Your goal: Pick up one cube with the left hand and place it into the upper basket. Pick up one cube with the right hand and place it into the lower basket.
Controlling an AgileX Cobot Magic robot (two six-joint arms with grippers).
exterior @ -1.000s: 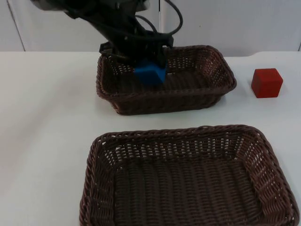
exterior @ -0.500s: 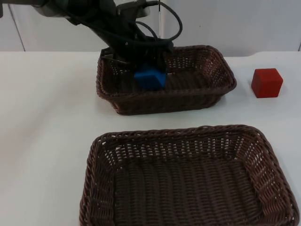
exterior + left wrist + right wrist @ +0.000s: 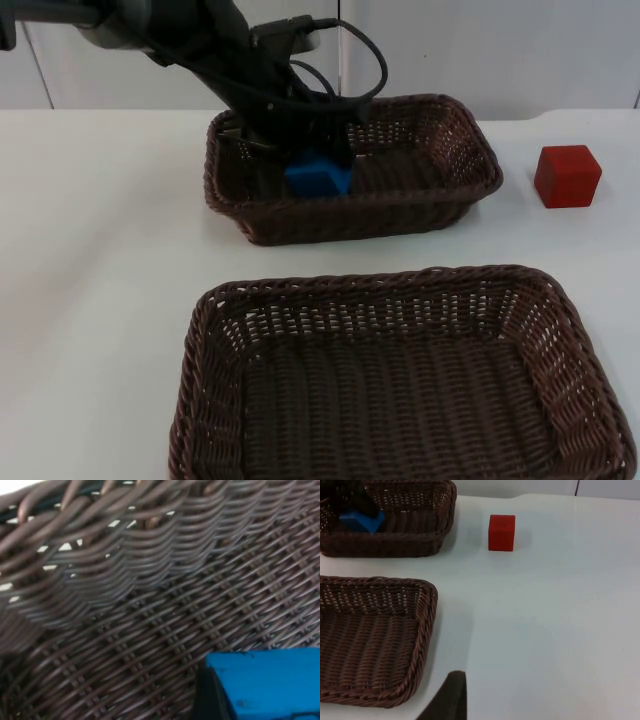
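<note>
Top view showed the left gripper (image 3: 318, 160) lowered inside the upper basket (image 3: 460, 135), clenched on the blue cube (image 3: 318, 177), which sat low against the woven floor, near the basket's left end. Good practice would be to release only once the cube rests flat, then lift straight up clear of the rim. The left arm reached in steeply from the upper left. The right gripper (image 3: 451, 700) waited above the table; whether it was parted could not be told. The red cube (image 3: 567, 176) stood on the table, right of the upper basket; nothing lay in the lower basket (image 3: 210, 330).
</note>
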